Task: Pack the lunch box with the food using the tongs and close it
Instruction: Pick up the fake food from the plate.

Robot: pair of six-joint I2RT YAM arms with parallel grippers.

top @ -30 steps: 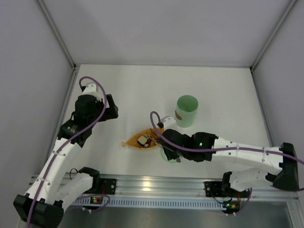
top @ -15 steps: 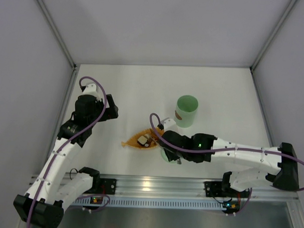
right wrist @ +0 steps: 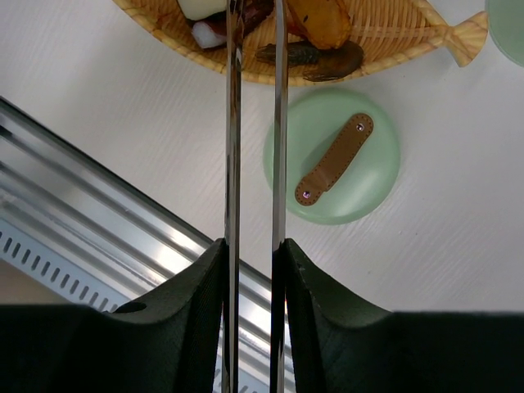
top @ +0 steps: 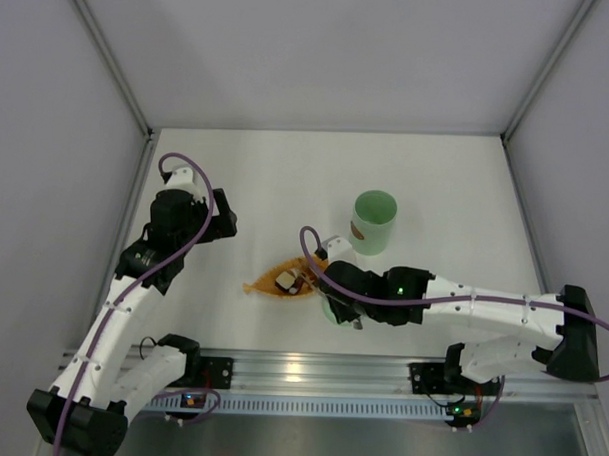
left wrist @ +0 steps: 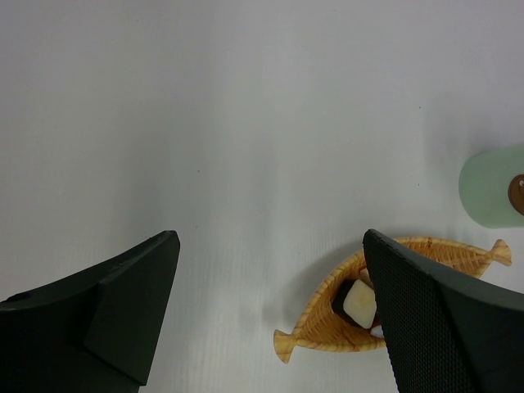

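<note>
Right gripper [right wrist: 252, 246], clamped on the tongs [right wrist: 233, 123], edges in over the woven dish [right wrist: 393, 41] and squeezes tighter among the food [right wrist: 315, 20]. Looks like a pickup! The lunch box [top: 374, 222] waits open just beyond the dish.

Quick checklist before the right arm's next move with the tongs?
1. Grip: right end effector shut on tongs: ok.
2. Aim: tips over food in dish: ok.
3. Piece pinched: cannot tell, tips cut off at the frame edge.
4. Target: cup upright and open: ok.
5. Spare part: lid flat beside dish, handle up: ok.
6. Other arm: left end effector open, apart from dish: ok.
</note>
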